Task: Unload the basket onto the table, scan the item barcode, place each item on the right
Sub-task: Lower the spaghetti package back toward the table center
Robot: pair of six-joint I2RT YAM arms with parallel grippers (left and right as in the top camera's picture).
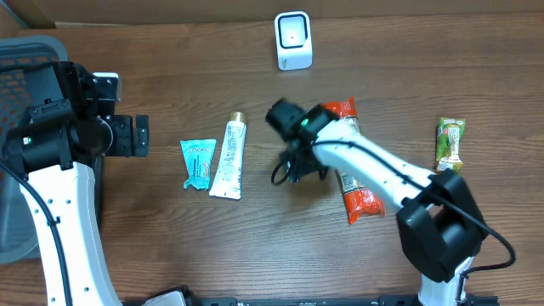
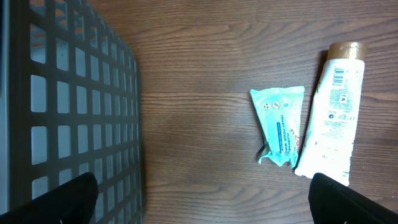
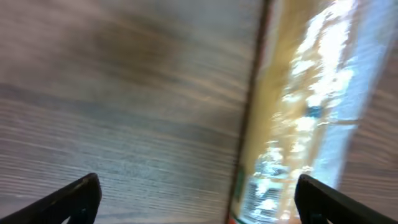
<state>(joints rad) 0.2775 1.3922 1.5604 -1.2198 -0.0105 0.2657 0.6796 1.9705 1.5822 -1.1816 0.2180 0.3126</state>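
Right gripper (image 3: 198,198): fingers spread wide, holding nothing, low over the wooden table (image 1: 255,246). The orange snack packet (image 1: 364,202) lies flat just beside it, probably free for a fresh grasp. The scanner (image 1: 293,40) stands well apart. Left gripper (image 2: 205,200), equally wide and empty, waits by the basket (image 2: 62,93), likely on standby.

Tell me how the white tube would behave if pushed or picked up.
The tube lies flat, widening to a flattened end, so a push would probably slide it, not roll it. It looks like soft plastic, so it may dent under a squeeze. The gold cap is likely its stiffest part.
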